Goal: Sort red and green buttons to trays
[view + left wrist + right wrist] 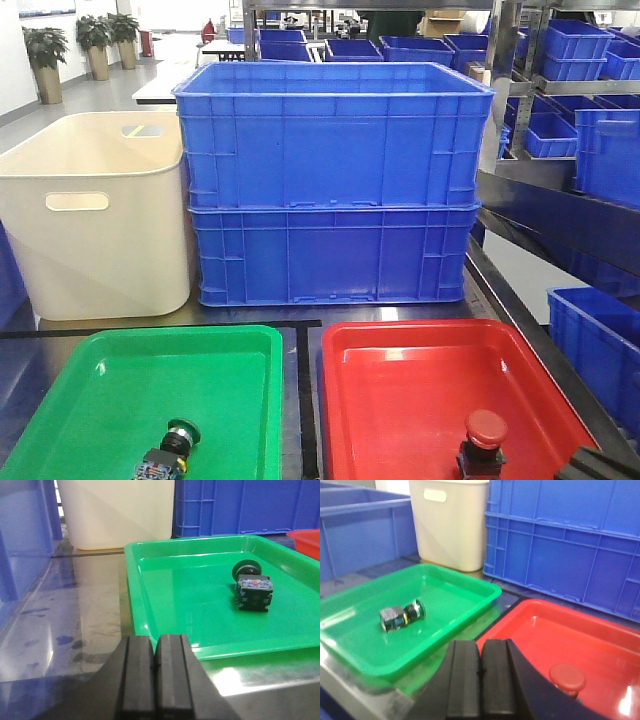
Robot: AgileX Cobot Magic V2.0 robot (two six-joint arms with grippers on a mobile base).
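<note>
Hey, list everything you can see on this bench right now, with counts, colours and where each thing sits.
green tray: one, bright green, front left
red tray: one, bright red, front right
green button: one, green-black head, lying in the green tray
red button: one, red cap, in the red tray
blue crates: two, stacked behind the trays
cream tub: one, left of the crates
left gripper: one, black, shut, empty, beside the green tray's front corner
right gripper: one, black, shut, empty, at the red tray's front right corner
</note>
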